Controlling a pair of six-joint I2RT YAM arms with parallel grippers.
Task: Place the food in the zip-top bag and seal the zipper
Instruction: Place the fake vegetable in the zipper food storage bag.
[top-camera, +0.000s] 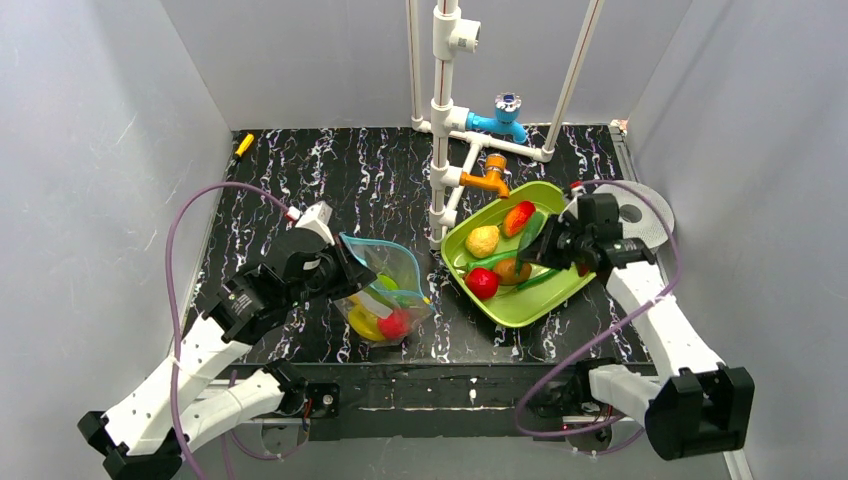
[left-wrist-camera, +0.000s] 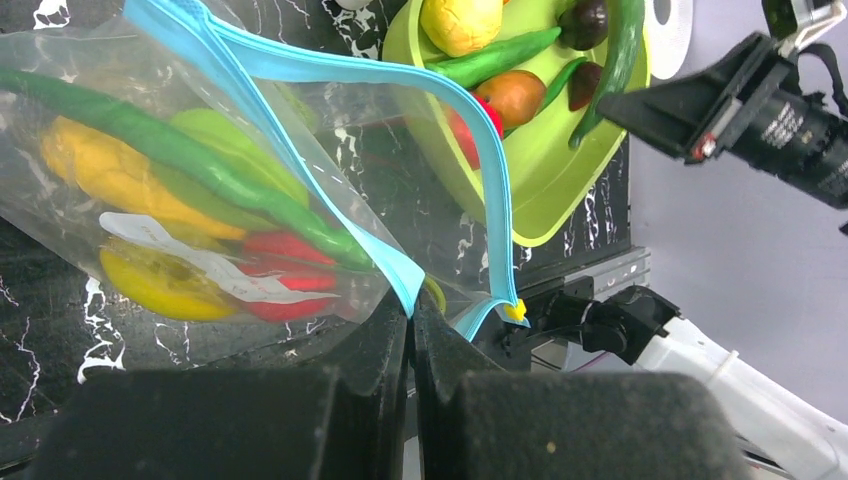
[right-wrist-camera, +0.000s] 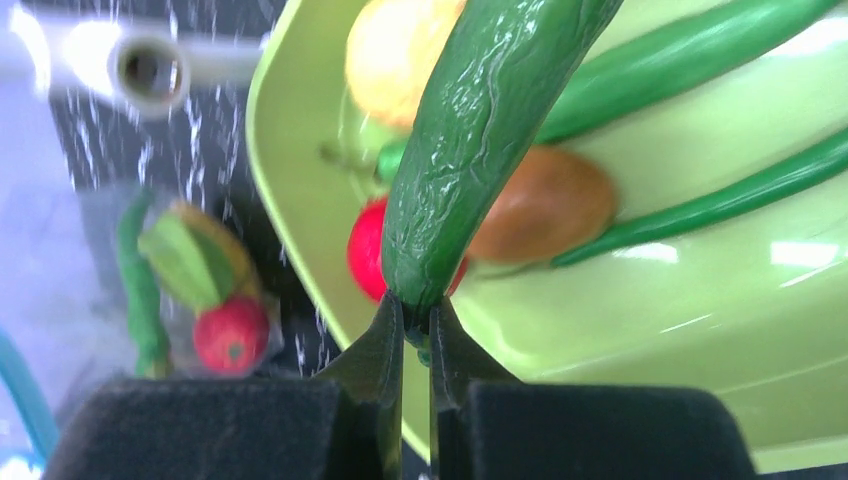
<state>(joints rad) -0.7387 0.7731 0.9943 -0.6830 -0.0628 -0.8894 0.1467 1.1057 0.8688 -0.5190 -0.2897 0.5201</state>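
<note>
Now: R hand (right-wrist-camera: 415, 315) clamped on tip of green veg (right-wrist-camera: 480, 130) above tray (top-camera: 545, 300), worktop (top-camera: 330, 170) right side. L hand (left-wrist-camera: 411, 320) pinched on zipper (left-wrist-camera: 300, 65); zip-top bag (top-camera: 385, 290) near front edge. I'd lift high, enter lengthwise.

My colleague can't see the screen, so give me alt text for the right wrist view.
The right gripper is shut on the tip of a dark green cucumber. Behind it, a lime-green tray holds yellow, brown and red food and green beans; the bag is blurred at left.
</note>
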